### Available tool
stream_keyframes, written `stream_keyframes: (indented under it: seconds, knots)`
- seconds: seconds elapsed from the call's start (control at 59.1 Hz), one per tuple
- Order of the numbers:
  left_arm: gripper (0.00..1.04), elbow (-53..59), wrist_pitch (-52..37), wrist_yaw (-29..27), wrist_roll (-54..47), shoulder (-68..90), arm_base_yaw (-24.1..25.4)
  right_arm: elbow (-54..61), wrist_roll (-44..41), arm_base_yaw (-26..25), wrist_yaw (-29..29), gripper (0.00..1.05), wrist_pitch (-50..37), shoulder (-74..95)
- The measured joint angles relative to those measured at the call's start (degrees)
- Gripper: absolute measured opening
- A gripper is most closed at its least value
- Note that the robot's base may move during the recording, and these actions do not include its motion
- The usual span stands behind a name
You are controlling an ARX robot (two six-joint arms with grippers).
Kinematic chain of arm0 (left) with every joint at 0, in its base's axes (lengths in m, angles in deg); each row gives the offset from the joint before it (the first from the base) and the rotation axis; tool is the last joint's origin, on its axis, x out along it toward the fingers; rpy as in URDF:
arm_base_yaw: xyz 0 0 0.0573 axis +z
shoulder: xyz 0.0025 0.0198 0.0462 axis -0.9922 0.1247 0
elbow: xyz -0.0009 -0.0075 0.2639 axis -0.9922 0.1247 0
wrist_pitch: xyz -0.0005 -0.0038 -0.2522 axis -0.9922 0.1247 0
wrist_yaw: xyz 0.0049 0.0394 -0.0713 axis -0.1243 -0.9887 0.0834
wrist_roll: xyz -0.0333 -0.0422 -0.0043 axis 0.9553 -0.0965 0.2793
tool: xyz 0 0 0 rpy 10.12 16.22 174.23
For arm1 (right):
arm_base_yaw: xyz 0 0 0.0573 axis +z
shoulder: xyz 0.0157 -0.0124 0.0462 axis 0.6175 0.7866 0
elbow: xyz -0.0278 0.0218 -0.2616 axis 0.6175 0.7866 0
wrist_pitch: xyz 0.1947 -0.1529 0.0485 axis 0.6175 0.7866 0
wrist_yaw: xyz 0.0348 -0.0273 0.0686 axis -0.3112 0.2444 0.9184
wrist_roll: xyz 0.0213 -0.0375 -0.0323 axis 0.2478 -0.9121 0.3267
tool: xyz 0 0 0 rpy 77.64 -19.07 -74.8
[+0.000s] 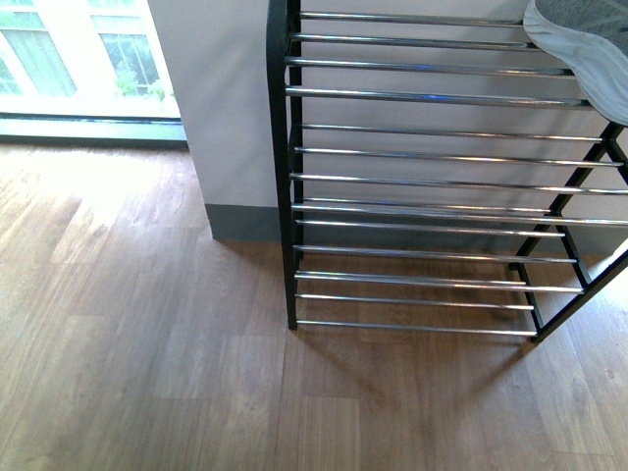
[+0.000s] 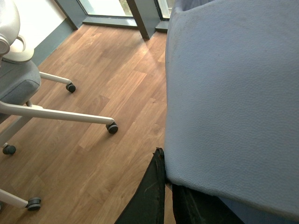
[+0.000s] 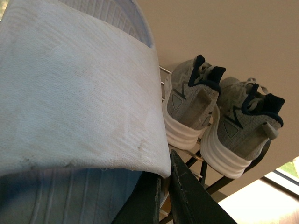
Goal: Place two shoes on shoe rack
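Observation:
The shoe rack (image 1: 422, 155) stands against the wall, a black frame with chrome rods, and its lower tiers are bare. In the front view the pale ribbed sole of a grey sneaker shows at the top right corner of the rack. My right gripper (image 3: 164, 173) is shut on the edge of one slide's white strap (image 3: 74, 93). Two grey sneakers (image 3: 191, 107) (image 3: 243, 126) stand side by side on the top rods just beyond it. My left gripper (image 2: 167, 179) is shut on the edge of the other pale blue slide (image 2: 233, 93), held above the wooden floor. Neither arm shows in the front view.
A white office chair (image 2: 18, 79) with castered legs (image 2: 112, 127) stands on the wood floor in the left wrist view. A grey wall and skirting (image 1: 235, 221) run left of the rack, with a bright window (image 1: 78, 59) further left. Wood floor (image 1: 147, 373) lies in front.

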Motion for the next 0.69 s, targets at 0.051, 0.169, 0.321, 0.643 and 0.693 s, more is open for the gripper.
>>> stream_keyframes:
  seconds: [0.051, 0.169, 0.321, 0.643, 0.693]
  knots:
    - [0.02, 0.00, 0.00, 0.00, 0.02, 0.00, 0.00, 0.00, 0.00, 0.00, 0.00, 0.01, 0.00, 0.02]
    - [0.02, 0.00, 0.00, 0.11, 0.00, 0.22, 0.00, 0.00, 0.00, 0.00, -0.02, 0.01, 0.00, 0.17]
    - [0.02, 0.00, 0.00, 0.02, 0.00, 0.22, 0.00, -1.97, 14.95, 2.32, 8.28, 0.01, 2.67, 0.81]
    - [0.02, 0.00, 0.00, 0.02, 0.00, 0.20, 0.00, -22.75, 22.88, 21.75, -13.05, 0.01, -7.93, 30.95]
    - [0.02, 0.00, 0.00, 0.00, 0.00, 0.22, 0.00, -25.81, 21.00, 22.01, -15.54, 0.01, -8.63, 37.09]
